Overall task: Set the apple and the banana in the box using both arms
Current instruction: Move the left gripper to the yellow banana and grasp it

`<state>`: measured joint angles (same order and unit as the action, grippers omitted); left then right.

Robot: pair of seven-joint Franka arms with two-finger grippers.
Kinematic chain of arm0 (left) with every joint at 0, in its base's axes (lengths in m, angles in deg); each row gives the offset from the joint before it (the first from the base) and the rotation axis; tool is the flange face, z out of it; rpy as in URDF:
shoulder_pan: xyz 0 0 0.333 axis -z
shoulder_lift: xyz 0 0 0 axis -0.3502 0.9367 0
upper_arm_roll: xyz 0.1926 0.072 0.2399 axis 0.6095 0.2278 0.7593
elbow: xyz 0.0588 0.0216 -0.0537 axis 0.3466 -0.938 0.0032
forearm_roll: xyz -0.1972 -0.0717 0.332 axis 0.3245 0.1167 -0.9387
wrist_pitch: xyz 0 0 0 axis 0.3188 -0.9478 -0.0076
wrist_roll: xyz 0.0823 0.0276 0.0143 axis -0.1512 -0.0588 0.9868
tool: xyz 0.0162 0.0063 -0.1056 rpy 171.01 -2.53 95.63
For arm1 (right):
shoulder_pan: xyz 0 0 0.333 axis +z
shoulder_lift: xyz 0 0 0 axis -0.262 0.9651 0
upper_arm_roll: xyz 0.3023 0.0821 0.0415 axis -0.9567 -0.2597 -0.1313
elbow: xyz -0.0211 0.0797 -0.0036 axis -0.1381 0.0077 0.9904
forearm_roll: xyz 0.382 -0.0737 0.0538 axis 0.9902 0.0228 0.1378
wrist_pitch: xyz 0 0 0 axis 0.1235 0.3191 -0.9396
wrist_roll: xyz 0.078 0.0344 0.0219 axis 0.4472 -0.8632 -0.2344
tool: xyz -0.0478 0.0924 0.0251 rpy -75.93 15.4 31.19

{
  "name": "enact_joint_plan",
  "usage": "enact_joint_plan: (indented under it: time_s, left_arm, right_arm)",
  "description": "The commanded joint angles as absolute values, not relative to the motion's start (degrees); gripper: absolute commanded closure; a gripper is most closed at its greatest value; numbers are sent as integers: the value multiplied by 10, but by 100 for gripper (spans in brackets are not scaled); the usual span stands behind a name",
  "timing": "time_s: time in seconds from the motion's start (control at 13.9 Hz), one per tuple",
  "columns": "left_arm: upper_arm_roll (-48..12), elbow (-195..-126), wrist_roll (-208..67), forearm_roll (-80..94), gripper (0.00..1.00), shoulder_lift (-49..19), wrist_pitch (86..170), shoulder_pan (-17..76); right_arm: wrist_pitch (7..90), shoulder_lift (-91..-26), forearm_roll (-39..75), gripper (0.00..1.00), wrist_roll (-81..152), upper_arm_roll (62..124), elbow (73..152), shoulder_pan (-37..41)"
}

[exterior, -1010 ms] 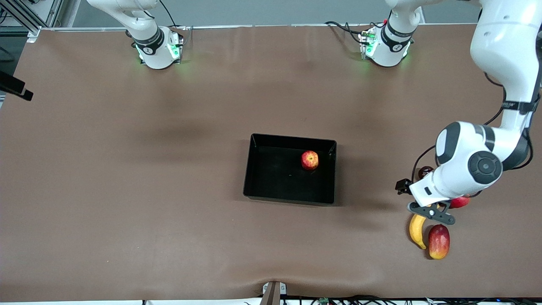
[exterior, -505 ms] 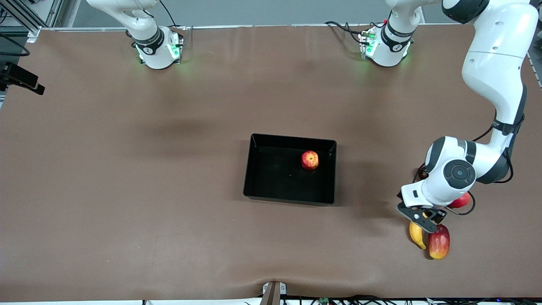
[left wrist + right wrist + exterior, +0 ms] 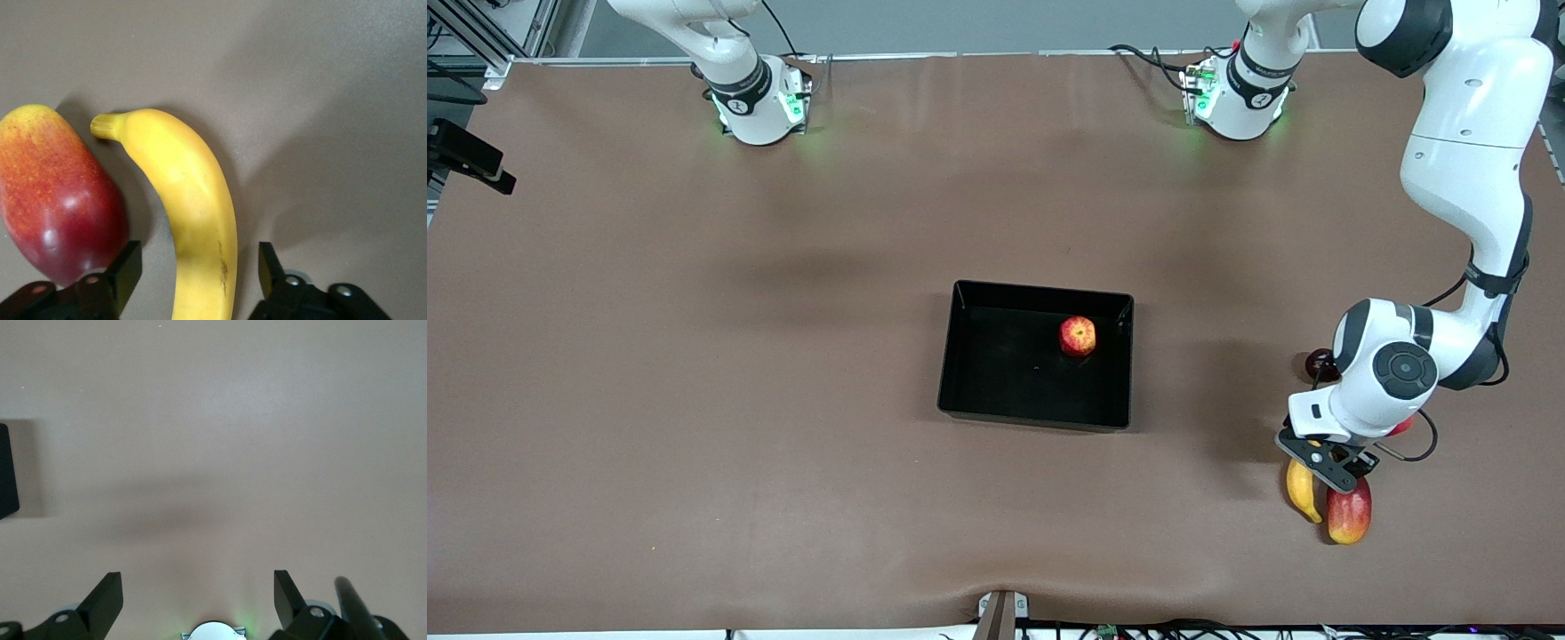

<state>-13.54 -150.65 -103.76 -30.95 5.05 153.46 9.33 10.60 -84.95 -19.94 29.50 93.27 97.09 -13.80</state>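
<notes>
The apple (image 3: 1078, 336) lies inside the black box (image 3: 951, 356), near the wall toward the left arm's end. The yellow banana (image 3: 1301, 493) lies on the table toward the left arm's end, nearer to the front camera than the box. My left gripper (image 3: 1325, 462) is low over it and open. In the left wrist view its fingers (image 3: 127, 267) straddle the banana (image 3: 193, 200), with a gap on each side. My right gripper (image 3: 198, 600) hangs open over bare table with nothing between its fingers.
A red-and-yellow mango (image 3: 1349, 513) lies right beside the banana, close to one left finger (image 3: 57, 193). A dark maroon fruit (image 3: 1319, 363) and a red fruit (image 3: 1402, 427) sit by the left arm's wrist, partly hidden. Brown table surrounds the box.
The left arm has swung in and come down over the banana's upper end, covering more of it. The apple, box and mango have not moved.
</notes>
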Motion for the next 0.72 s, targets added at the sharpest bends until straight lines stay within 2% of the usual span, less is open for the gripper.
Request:
enact_joint_plan:
  time_s: [0.0, 0.22, 0.65]
  left_arm:
    - [-134, -1503, -1035, -313, 100, 47, 1536, 98]
    - [-148, -1502, -1038, -311, 100, 12, 1493, 98]
    - [-240, -1487, -980, -247, 100, -68, 1362, 102]
  right_arm:
    - [110, -856, -203, 0, 296, 936, 974, -130]
    - [110, -856, -180, 0, 297, 939, 975, -133]
    - [115, -856, -179, 0, 298, 941, 976, -130]
